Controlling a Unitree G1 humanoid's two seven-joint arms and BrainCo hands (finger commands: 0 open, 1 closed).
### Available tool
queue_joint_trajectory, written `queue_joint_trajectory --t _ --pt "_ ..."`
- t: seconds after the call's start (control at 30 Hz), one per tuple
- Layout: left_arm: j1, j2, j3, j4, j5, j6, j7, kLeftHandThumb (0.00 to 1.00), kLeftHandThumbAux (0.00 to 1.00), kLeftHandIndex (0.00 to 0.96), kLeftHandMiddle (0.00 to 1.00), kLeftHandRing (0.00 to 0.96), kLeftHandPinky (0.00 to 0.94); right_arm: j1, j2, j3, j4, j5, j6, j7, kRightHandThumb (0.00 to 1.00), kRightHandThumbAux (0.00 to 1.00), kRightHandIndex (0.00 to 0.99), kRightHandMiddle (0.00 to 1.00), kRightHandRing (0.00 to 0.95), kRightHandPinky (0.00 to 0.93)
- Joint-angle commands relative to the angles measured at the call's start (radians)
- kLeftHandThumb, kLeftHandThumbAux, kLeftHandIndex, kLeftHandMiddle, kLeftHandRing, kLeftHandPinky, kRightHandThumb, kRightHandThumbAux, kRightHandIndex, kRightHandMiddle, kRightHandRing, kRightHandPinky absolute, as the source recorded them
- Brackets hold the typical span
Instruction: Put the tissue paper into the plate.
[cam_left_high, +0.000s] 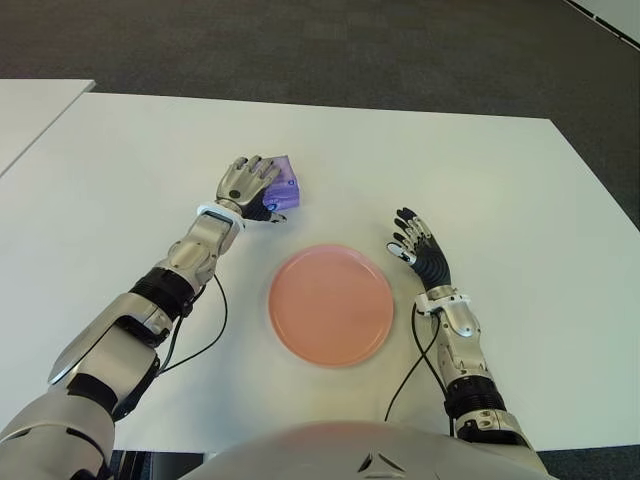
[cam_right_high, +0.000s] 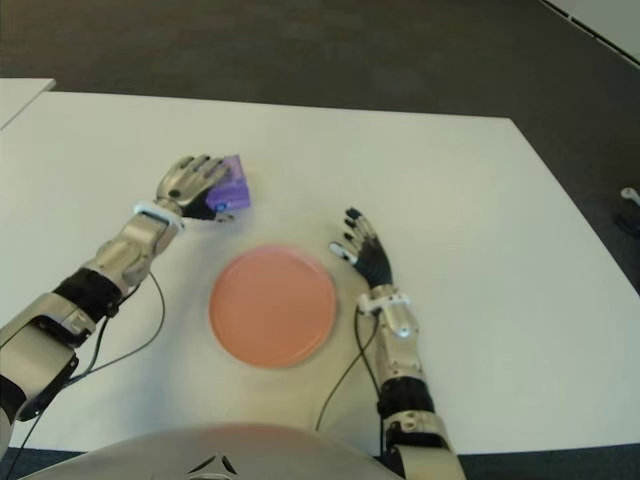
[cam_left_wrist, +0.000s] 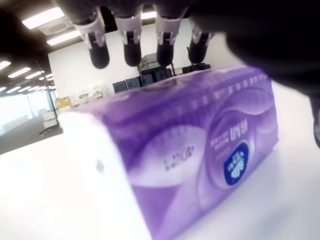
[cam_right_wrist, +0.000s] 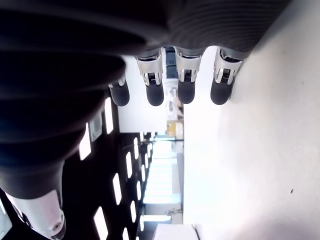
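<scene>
Item under inspection: a purple pack of tissue paper (cam_left_high: 282, 186), lying on the white counter (cam_left_high: 500, 180) in the upper centre-left of the left eye view, just above and left of the pink plate (cam_left_high: 331, 304), which sits at frame centre. Pack and plate are near each other but apart.

Left robot hand (cam_left_high: 246, 184): positioned over the left end of the pack. In its wrist view the fingertips (cam_left_wrist: 132, 53) hang above the pack's top face with a visible gap, the thumb side dark and close at the frame's right edge. Fingers are arched over the pack, not closed on it; the pack lies flat on the counter.

Right robot hand (cam_left_high: 418, 246): shows to the right of the plate, palm facing sideways, fingers extended and holding nothing.

Handling assessment: the pack appears to be a soft plastic-wrapped bundle, so likely light, compressible and somewhat slick on the film. It should tolerate a firm squeeze without damage, though the wrapper may slide under a loose hold. Recommended hold: across the short width near the middle, fingers on the far long side and thumb on the near one, so the pack does not droop or pivot during the short carry to the plate.
</scene>
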Motion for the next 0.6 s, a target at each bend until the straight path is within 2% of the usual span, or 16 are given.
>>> queue_joint_trajectory --t 0.03,0.33,0.6 --pt "-0.006 0.0 -0.012 0.021 -0.005 -0.011 -0.032 0.007 0.35 0.0 0.0 0.0 0.0 0.106 0.014 0.006 0.077 0.0 0.08 0.0 0.0 0.676 0.0 0.0 0.0 0.0" --pt "-0.026 -0.013 -0.02 0.072 0.0 -0.016 -0.022 0.016 0.352 0.0 0.0 0.0 0.0 0.105 0.015 0.007 0.08 -0.002 0.082 -0.004 0.0 0.674 0.0 0.0 0.0 0.0" --pt "-0.056 -0.021 -0.04 0.145 0.012 -0.015 0.034 0.02 0.355 0.0 0.0 0.0 0.0 0.101 0.014 0.01 0.085 -0.004 0.082 0.001 0.0 0.651 0.0 0.0 0.0 0.0"
